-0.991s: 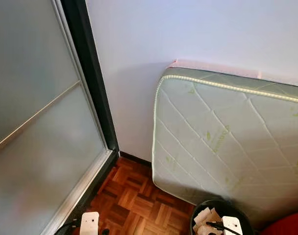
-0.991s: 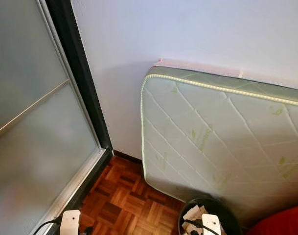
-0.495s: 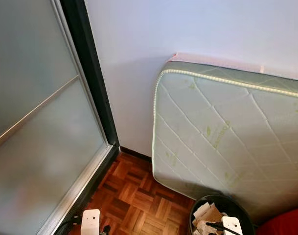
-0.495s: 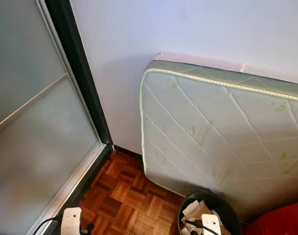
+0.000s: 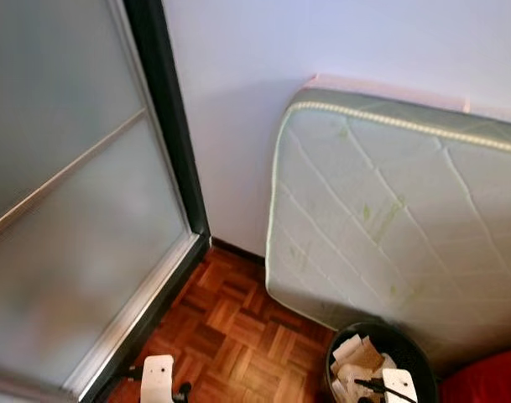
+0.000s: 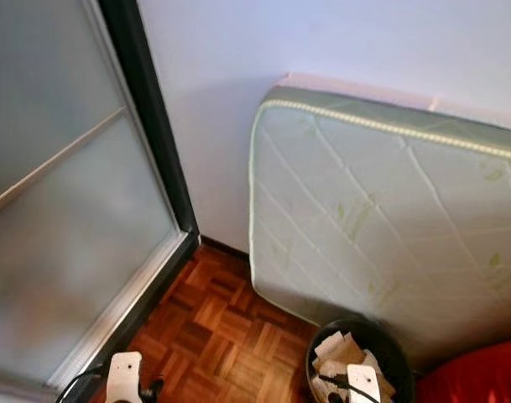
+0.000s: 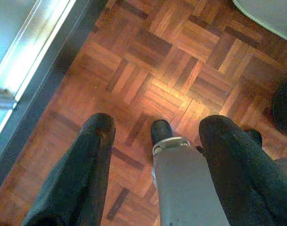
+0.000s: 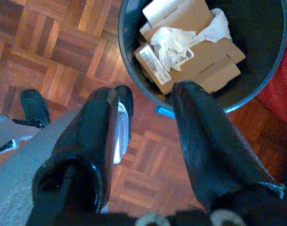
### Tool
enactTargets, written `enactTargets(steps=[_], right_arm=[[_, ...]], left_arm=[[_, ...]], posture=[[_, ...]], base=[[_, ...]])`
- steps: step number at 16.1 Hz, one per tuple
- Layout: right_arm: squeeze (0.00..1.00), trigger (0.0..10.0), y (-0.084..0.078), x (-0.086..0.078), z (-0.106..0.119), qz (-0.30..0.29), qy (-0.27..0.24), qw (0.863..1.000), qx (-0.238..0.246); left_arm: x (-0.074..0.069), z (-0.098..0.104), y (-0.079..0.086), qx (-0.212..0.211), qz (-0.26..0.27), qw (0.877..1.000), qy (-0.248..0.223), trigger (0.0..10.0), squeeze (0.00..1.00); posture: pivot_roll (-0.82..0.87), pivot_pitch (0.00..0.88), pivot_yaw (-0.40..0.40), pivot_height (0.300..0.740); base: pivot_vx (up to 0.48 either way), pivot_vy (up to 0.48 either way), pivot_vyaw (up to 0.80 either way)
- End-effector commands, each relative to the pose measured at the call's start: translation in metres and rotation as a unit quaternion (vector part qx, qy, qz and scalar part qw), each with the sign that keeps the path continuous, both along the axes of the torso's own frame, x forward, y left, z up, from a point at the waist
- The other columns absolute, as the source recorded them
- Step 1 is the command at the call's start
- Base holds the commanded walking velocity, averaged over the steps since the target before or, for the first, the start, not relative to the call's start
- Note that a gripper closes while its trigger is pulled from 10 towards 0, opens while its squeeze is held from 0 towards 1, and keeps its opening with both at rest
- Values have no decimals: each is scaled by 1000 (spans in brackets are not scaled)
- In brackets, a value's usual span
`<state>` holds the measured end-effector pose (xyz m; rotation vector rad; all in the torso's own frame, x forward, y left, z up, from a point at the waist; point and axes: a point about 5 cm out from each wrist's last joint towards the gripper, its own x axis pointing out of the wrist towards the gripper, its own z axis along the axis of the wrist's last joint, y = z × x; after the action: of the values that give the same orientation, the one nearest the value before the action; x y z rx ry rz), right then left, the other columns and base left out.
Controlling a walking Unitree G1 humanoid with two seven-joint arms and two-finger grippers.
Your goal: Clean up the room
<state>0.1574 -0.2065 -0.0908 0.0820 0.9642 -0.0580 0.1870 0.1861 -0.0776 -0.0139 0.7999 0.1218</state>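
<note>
Bin (image 8: 263, 66): black, round, set on the parquet floor (image 7: 148, 66) at the foot of a mattress (image 5: 389, 218) leaned on the wall, beside a red item (image 6: 477, 378). Cardboard (image 8: 200, 56) and crumpled paper (image 8: 174, 40) are held inside. Right gripper (image 8: 145, 106): hung above the bin rim, fingers spread, nothing held. Left gripper (image 7: 155, 129): fingers spread over bare floor. Step judged: between pickups; further litter must next be located.

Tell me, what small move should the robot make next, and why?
Probably turn away to look for more litter. The right gripper hangs open and empty above the black bin, which already holds cardboard and crumpled paper; the parquet floor nearby looks bare.
</note>
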Motion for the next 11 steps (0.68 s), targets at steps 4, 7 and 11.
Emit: enactTargets(steps=[4,7,11], right_arm=[[0,10000,-2,-5,-2,-10,5,1000,0],[0,10000,-2,-5,-2,-9,5,1000,-1],[0,10000,-2,-5,-2,-8,4,1000,0]], left_arm=[[-6,-3,3,3,9,1000,11,10000,0],[-8,-4,2,3,7,1000,15,10000,0],[-11,-6,5,3,7,1000,25,10000,0]], posture=[[-135,88,17,732],[-136,76,18,732],[-138,66,17,732]], base=[[-268,0,0],[-268,0,0],[-267,0,0]])
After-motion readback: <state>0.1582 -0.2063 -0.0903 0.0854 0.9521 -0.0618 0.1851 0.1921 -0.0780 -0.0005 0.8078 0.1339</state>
